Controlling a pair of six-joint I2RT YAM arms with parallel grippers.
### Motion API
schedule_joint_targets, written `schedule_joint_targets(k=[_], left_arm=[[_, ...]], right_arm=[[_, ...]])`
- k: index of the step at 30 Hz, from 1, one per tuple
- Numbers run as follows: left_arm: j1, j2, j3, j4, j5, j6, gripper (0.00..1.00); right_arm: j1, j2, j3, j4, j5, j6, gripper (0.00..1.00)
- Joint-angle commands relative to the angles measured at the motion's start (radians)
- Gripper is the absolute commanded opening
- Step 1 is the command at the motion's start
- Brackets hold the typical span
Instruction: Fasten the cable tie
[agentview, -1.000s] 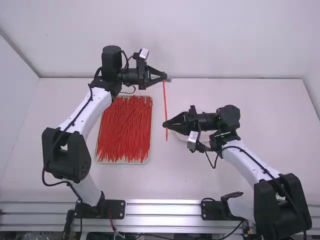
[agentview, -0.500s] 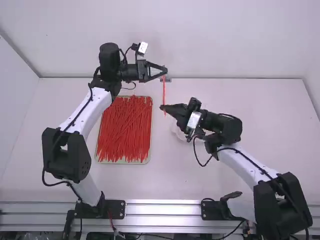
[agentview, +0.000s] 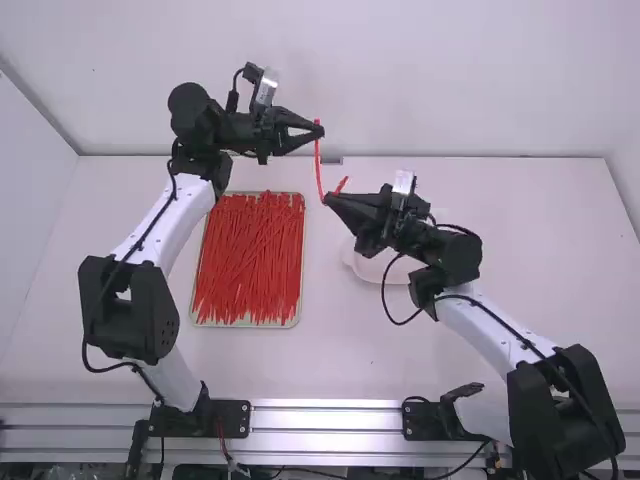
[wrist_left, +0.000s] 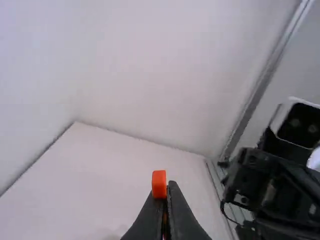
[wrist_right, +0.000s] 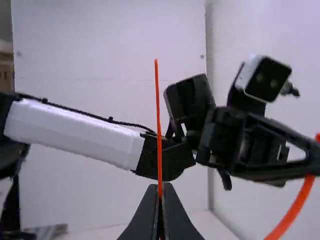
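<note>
A red cable tie (agentview: 317, 165) hangs bent in the air between the two grippers, high above the table. My left gripper (agentview: 315, 127) is shut on its head end; the orange head (wrist_left: 159, 183) pokes out past the closed fingertips (wrist_left: 172, 212). From there the strap curves down to my right gripper (agentview: 329, 200), which is shut on the tail end. The thin tail (wrist_right: 157, 125) stands straight up out of the closed right gripper (wrist_right: 159, 197). The strap's curve (wrist_right: 295, 210) shows below the left arm's gripper body (wrist_right: 240, 145).
A tray (agentview: 297, 322) heaped with dozens of red cable ties (agentview: 250, 255) lies under the left arm. A shallow white dish (agentview: 372, 270) sits on the table below the right gripper. The table's right half holds nothing else but the right arm.
Both grippers have risen, the left one also shifting left. The right gripper has tipped upward. The tie, straight and hanging before, now bends into a curve between them.
</note>
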Motion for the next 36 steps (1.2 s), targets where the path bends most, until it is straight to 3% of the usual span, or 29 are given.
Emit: schedule_joint_targets(k=[1, 7, 12, 20, 24, 36], left_arm=[[0.0, 0.0, 0.028, -0.003, 0.042, 0.054, 0.02], [-0.005, 0.0, 0.028, -0.124, 0.044, 0.198, 0.02], [-0.006, 0.0, 0.028, -0.321, 0.045, 0.411, 0.02], [-0.024, 0.0, 0.028, -0.512, 0.067, 0.707, 0.02], [-0.035, 0.0, 0.023, -0.518, 0.137, 0.791, 0.02], [-0.054, 0.0, -0.047, -0.517, 0.122, 0.928, 0.02]], right_arm=[[0.004, -0.003, 0.029, -0.01, 0.006, 0.122, 0.0], [0.03, -0.004, 0.029, -0.074, 0.005, 0.17, 0.0], [0.054, -0.004, 0.029, -0.177, 0.044, 0.216, 0.0], [0.027, -0.003, 0.029, -0.274, -0.014, 0.34, 0.0], [0.027, -0.004, 0.029, -0.308, -0.053, 0.398, 0.0], [0.029, -0.004, 0.028, -0.432, -0.083, 0.452, 0.0]])
